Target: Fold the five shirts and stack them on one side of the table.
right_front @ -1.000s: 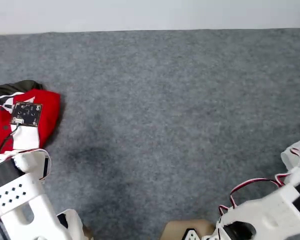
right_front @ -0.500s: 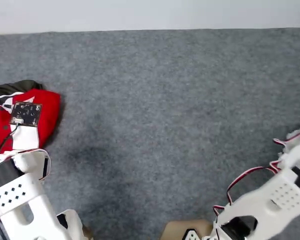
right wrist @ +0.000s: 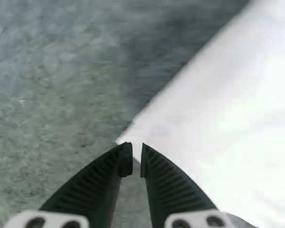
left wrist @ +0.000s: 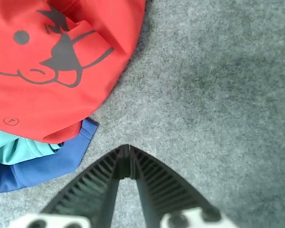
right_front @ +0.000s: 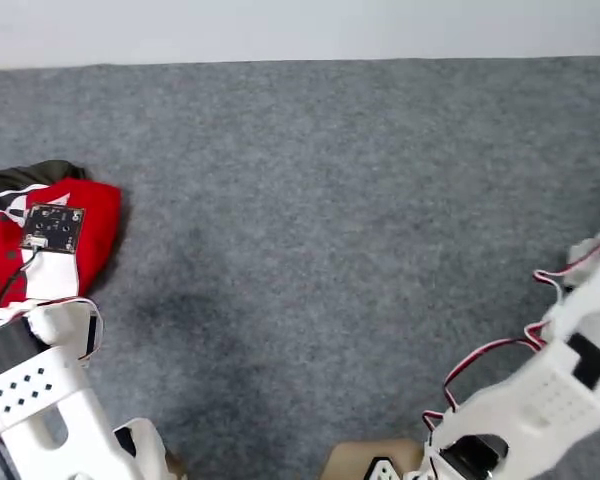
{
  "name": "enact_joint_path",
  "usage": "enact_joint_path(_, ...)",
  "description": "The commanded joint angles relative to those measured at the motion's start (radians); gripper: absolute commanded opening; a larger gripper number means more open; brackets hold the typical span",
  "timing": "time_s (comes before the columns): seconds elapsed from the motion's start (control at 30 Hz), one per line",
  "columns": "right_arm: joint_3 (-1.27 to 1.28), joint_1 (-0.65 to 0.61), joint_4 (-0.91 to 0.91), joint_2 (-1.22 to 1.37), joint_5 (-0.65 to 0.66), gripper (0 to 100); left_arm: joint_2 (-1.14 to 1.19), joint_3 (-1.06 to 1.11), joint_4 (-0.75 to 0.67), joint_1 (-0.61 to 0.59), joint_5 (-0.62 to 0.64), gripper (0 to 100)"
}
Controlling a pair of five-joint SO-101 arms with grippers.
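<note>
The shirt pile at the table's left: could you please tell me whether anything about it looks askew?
Yes, it is not squared up. The red shirt lies on top, and a blue shirt and a teal shirt poke out past its edge; from above, a dark shirt shows beyond its far side. Nothing looks damaged.

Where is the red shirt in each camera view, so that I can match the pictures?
High view: the red shirt lies at the picture's left edge, mid-height.
Left wrist view: it lies beyond the left gripper, black drawing on it, on top of a blue shirt.
Right wrist view: grey mat and a white surface lie here.
Shared landmark: the grey mat, seen in all three views.
</note>
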Motion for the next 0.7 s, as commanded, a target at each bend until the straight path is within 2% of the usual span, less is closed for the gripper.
enact_joint_path(0.0, -0.071, 0.048, 0.018, -0.124, 0.011, 3.9, -0.017, -0.005, 0.002, 0.003, 0.002, 0)
enact_joint_path(0.13, -0.071, 0.058, 0.11, -0.18, 0.012, 3.9, -0.017, -0.007, 0.002, 0.003, 0.002, 0)
enact_joint_path(0.3, -0.071, 0.024, 0.266, -0.251, 0.098, 3.5, -0.017, -0.03, 0.021, 0.003, 0.002, 0)
enact_joint_path(0.57, -0.066, -0.107, 0.527, -0.338, 0.094, 0.9, -0.014, -0.114, 0.055, 0.003, 0.002, 0)
enact_joint_path(0.67, -0.054, -0.151, 0.544, -0.41, 0.081, 0.9, -0.011, -0.147, 0.055, -0.002, 0.006, 0)
